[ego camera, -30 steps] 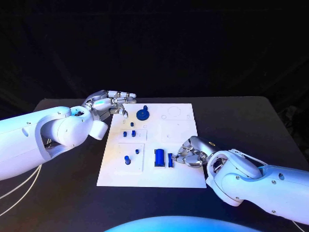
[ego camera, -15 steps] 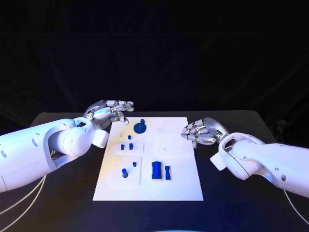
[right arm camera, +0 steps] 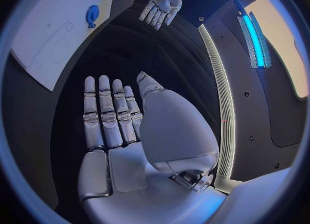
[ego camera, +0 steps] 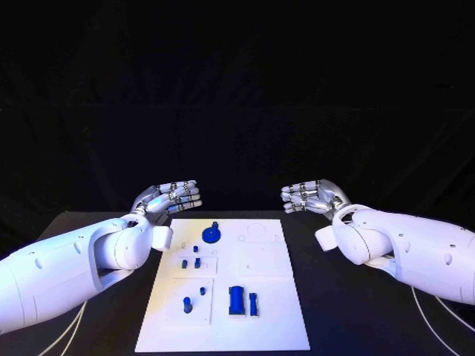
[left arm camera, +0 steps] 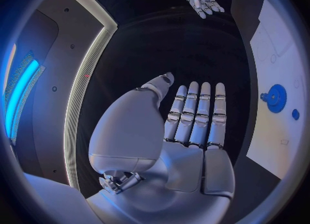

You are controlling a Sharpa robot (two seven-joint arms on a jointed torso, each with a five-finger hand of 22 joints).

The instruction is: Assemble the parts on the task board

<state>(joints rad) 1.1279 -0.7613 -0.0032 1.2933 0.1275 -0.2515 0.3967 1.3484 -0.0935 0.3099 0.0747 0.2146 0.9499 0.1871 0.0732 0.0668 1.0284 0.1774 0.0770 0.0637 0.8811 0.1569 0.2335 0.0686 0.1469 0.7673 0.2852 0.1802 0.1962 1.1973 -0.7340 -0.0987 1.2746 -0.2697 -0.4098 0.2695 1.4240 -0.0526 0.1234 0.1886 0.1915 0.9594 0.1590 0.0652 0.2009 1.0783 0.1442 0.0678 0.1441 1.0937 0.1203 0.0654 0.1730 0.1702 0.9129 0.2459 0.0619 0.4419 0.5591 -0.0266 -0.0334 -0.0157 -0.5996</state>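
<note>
Both hands were raised above the far end of the black counter (ego camera: 344, 297), flat and holding nothing — the left hand (ego camera: 171, 197) and the right hand (ego camera: 312, 196) had their fingers stretched out side by side. The white task board (ego camera: 275, 326) lay between the arms on the counter. On it sat the blue parts (ego camera: 239, 300) — a round gear-like piece (ego camera: 212, 235) at its far end, small pegs and two bars nearer.
</note>
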